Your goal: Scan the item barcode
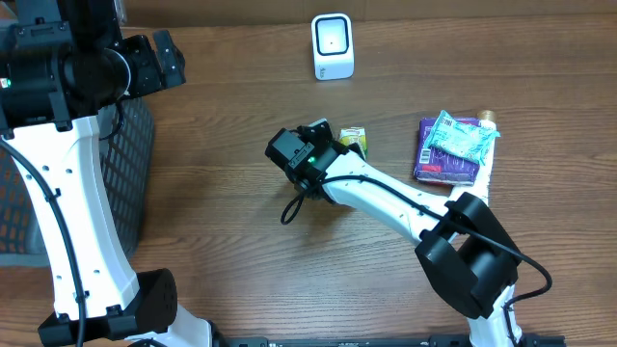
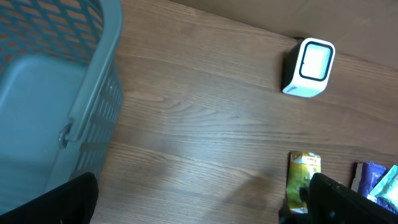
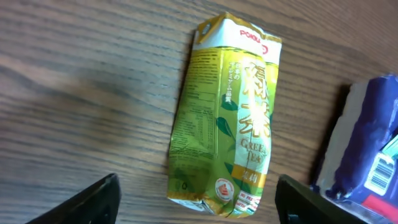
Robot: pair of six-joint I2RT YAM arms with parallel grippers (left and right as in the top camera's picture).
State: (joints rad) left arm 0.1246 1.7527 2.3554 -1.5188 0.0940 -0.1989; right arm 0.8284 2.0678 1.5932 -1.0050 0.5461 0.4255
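Here the green tea carton (image 3: 224, 118) lies flat on the wooden table (image 3: 81, 93). Its printed front faces up and its white-topped end points away from the right wrist camera. The right gripper (image 3: 198, 183) hangs over the carton's nearer end with its 2 fingers (image 3: 87, 202) spread wide. There is 1 on each side of the carton and neither touches it, so nothing is held.

Seen from overhead, the right arm reaches from the near right corner toward the middle of the table. The carton shows just past the gripper head, partly covered by it.

The white barcode scanner (image 1: 333, 46) stands upright near the far edge, well apart from the carton, and its dark-rimmed window shows from above.

To the right of the carton lies a purple package (image 1: 445, 164) with a teal packet (image 1: 463, 135) resting on top of it. In the right wrist view, the package's edge sits near the carton, with a strip of table between them.

The left gripper (image 2: 204, 186) is raised at the far left, beside the rim of a grey plastic basket (image 2: 93, 93). Its 2 fingers are fully apart and empty. Its camera looks down on the basket wall, the scanner and the top of the carton.
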